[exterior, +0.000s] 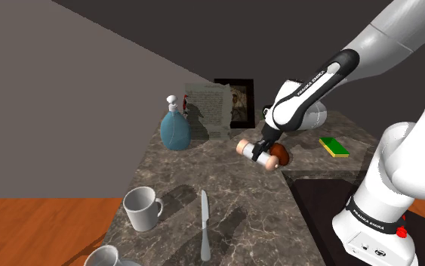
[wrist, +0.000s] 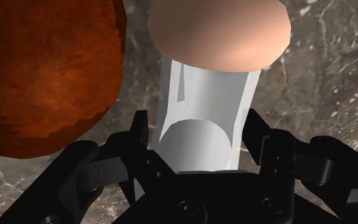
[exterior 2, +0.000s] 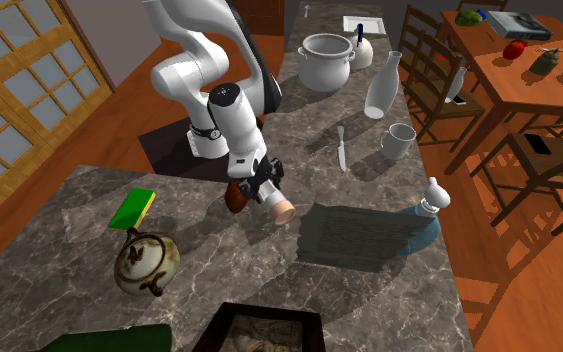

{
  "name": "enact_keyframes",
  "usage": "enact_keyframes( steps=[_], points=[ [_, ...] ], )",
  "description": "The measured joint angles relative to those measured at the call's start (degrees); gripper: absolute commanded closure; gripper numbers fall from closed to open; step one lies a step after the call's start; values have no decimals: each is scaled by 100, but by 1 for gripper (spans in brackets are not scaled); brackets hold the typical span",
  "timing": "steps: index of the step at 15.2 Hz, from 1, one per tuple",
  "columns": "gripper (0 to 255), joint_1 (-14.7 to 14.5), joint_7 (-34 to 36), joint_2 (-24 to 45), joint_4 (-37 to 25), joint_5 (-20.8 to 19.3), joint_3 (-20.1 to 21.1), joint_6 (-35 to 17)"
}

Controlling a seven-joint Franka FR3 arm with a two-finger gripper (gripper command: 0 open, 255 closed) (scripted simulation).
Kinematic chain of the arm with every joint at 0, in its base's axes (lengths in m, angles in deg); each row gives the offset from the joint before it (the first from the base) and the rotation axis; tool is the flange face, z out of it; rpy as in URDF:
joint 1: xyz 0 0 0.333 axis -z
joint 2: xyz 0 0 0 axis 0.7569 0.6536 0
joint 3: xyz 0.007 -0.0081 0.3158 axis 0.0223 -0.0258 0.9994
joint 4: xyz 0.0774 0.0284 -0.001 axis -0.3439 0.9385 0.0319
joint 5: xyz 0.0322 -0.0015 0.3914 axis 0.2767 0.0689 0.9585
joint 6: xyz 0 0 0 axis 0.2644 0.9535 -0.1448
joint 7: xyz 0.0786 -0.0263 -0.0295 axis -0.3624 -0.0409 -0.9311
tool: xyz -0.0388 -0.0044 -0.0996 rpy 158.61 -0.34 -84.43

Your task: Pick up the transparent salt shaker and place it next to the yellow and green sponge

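The 2 black fingers of the gripper (wrist: pixel 197 127) were pressed against the sides of the salt shaker (wrist: pixel 203 89), so that its pale, glassy body was clasped between them, with 1 peach-coloured cap (wrist: pixel 219 32) pointed away from the hand. The shaker was held lying sideways, low over the dark marbled counter (exterior: pixel 241 219). A reddish-brown rounded object (wrist: pixel 44 76) was seen just beside it. The yellow and green sponge (exterior: pixel 334 146) was laid apart from it, toward the shoulder view's right. A blue spray bottle (exterior: pixel 175 128), 1 white mug (exterior: pixel 141 208) and a knife (exterior: pixel 204 227) were set farther off.
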Motion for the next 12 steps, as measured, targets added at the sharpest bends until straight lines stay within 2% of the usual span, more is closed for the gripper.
enact_keyframes(
  steps=[5, 12],
  points=[
    [255, 330, 381, -492, -5, -472, 200, 495],
    [255, 611, 758, -1128, -140, -854, 416, 1256]
  ],
)
